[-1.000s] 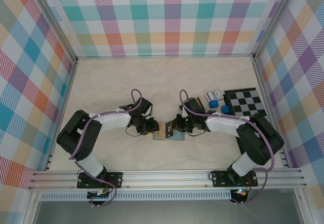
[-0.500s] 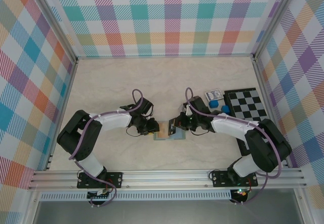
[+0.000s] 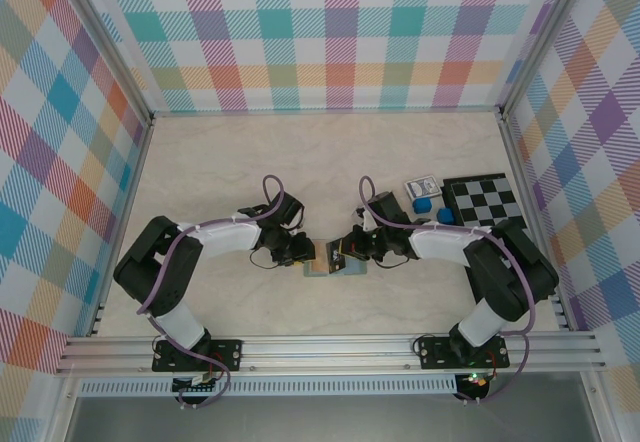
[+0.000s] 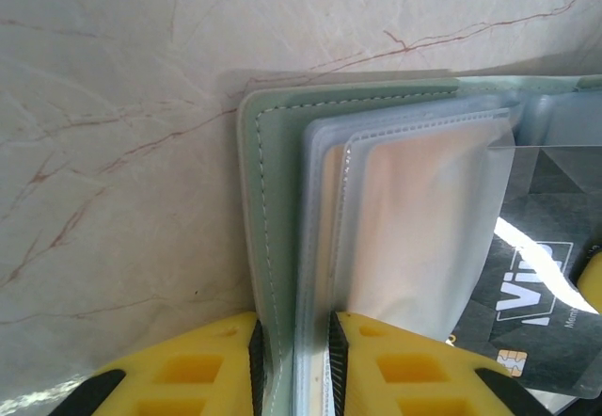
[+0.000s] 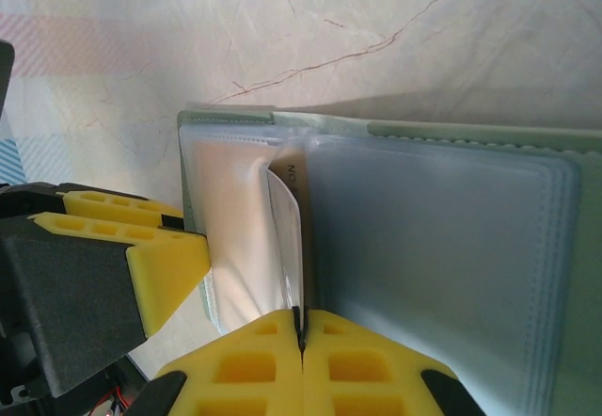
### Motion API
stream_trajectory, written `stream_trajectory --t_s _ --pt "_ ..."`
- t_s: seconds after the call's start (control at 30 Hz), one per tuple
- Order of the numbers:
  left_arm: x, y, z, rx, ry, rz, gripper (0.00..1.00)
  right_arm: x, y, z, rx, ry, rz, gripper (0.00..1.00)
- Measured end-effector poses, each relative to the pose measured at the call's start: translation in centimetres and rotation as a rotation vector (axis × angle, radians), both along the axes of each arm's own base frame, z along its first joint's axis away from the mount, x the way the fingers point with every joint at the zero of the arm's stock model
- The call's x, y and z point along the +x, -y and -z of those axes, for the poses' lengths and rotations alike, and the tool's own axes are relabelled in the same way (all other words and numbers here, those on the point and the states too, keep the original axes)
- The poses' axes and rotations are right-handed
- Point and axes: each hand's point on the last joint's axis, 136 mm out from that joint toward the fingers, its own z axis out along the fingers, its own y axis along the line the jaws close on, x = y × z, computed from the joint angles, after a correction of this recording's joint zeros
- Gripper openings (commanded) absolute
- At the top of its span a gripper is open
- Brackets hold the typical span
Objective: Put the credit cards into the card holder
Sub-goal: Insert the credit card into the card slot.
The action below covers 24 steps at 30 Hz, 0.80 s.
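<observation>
- Near edge: an aluminium rail (image 3: pixel 330 347) carries the bases of the left arm (image 3: pixel 165 272) and the right arm (image 3: pixel 500 272). Both arms reach inward to the middle of the counter (image 3: pixel 330 162).
- Surface: the counter is pale beige with a marble pattern and thin reddish veins.
- Centre: the sage-green card holder (image 3: pixel 352 270) lies open on the counter between the two wrists, with its clear sleeves fanned upward.
- Left fingers (image 4: pixel 188 378): clenched on the left edge of the card holder (image 4: pixel 273 200), with the green cover pinched between the yellow pads.
- Right fingers (image 5: pixel 376 369): clenched on the thin edge of a credit card (image 5: pixel 285 218), which stands on edge in a sleeve of the card holder (image 5: pixel 442 247).
- Left wrist view: the credit card (image 4: pixel 541 289) is dark, printed "VIP", and lies partly under a clear sleeve.
- Right, farther back: a black-and-white checkerboard (image 3: pixel 483 205), a playing-card pack (image 3: pixel 421 187) and two blue balls (image 3: pixel 424 204) lie near one another.
- Room: pastel plaid walls (image 3: pixel 330 32) enclose the counter on three sides.
</observation>
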Motion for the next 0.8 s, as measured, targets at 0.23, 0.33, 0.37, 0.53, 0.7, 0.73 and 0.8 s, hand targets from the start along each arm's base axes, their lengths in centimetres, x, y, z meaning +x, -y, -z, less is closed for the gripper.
stream_trajectory --t_s 0.23,0.33,0.37,0.53,0.7,0.73,0.8 --pt "0.07 -0.10 -0.03 0.010 -0.001 -0.002 0.26 0.34 -0.49 0.47 0.023 -0.001 -0.006 0.05" --pt "0.10 -0.15 -0.05 0.015 0.000 0.000 0.25 0.43 -0.51 0.59 0.021 0.001 -0.005 0.05" --pt "0.11 -0.16 -0.05 0.015 0.001 0.002 0.25 0.44 -0.49 0.60 0.018 0.004 -0.007 0.05" --pt "0.10 -0.17 -0.04 0.017 0.006 0.010 0.24 0.48 -0.19 0.66 -0.004 0.025 -0.015 0.05" --pt "0.10 -0.16 -0.05 0.016 0.008 0.016 0.24 0.65 0.07 0.46 -0.016 0.046 -0.010 0.04" --pt "0.10 -0.16 -0.05 0.016 0.008 0.016 0.24 0.69 0.15 0.47 -0.019 0.049 -0.006 0.04" --pt "0.10 -0.16 -0.05 0.016 0.008 0.016 0.24 0.69 0.31 0.57 -0.023 0.053 -0.001 0.04"
